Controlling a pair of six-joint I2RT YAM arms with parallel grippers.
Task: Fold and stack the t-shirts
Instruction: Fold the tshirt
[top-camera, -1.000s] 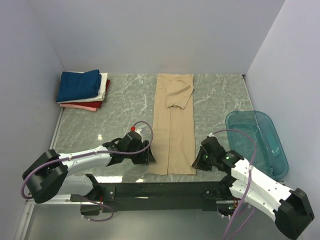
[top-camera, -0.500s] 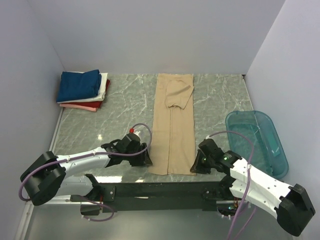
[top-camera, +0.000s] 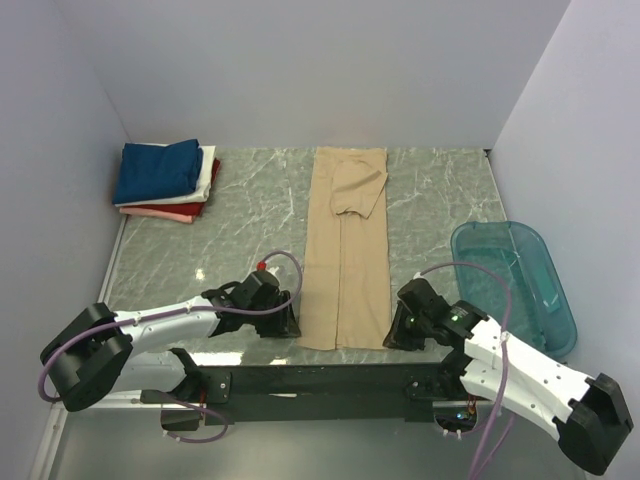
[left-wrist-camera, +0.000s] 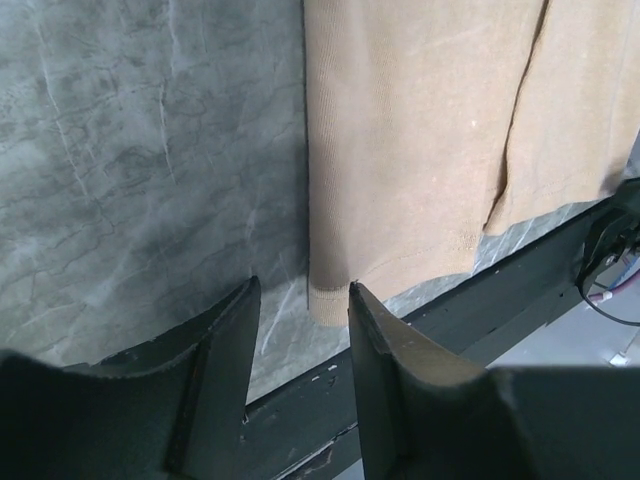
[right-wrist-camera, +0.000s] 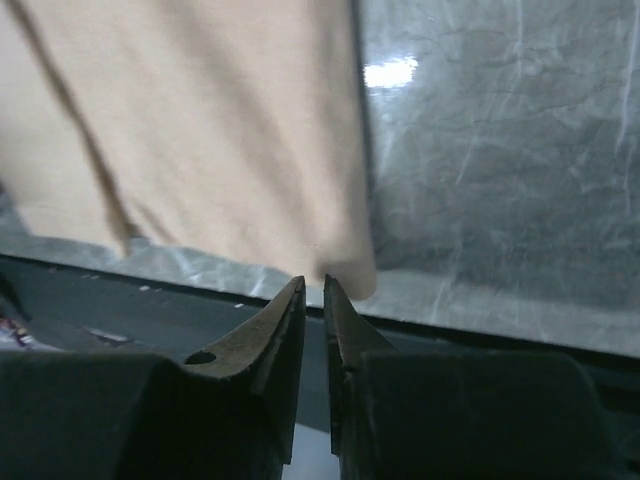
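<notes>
Top external: left hand (top-camera: 292, 325) open, right hand (top-camera: 392, 334) barely parted, flanking the near hem of the tan t-shirt (top-camera: 345, 255), seemingly to fold it

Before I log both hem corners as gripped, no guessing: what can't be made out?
Top view: left gripper and right gripper hide their fingertips, so tan t-shirt contact is unseen.
Right wrist view: tips nearly closed; cloth between them too small to tell.
Stack: navy t-shirt mostly covers those beneath.
</notes>
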